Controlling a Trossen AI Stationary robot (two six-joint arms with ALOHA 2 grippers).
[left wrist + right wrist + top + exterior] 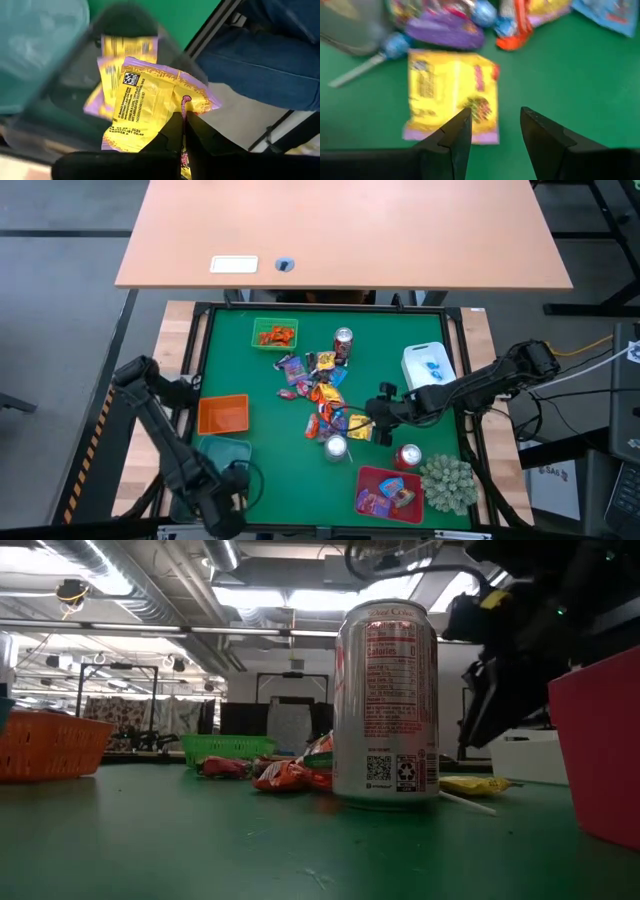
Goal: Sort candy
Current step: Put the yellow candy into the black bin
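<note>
While my left gripper [182, 131] pinches a yellow-and-purple candy packet [145, 102] above the dark see-through bin beside the teal bin [222, 452], my right gripper [492, 131] hovers open over another yellow packet [451, 95] beside the candy pile [322, 395]. Next I'd lower and close; green bench [570, 75] beside it looks free.

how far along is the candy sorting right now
Partly done. The green basket holds orange-red candies and the red bin holds a few packets. In hand: the left end effector is shut on a yellow packet near the teal bin, while the right end effector hangs open over another yellow packet. Left: the pile mid-mat.
</note>
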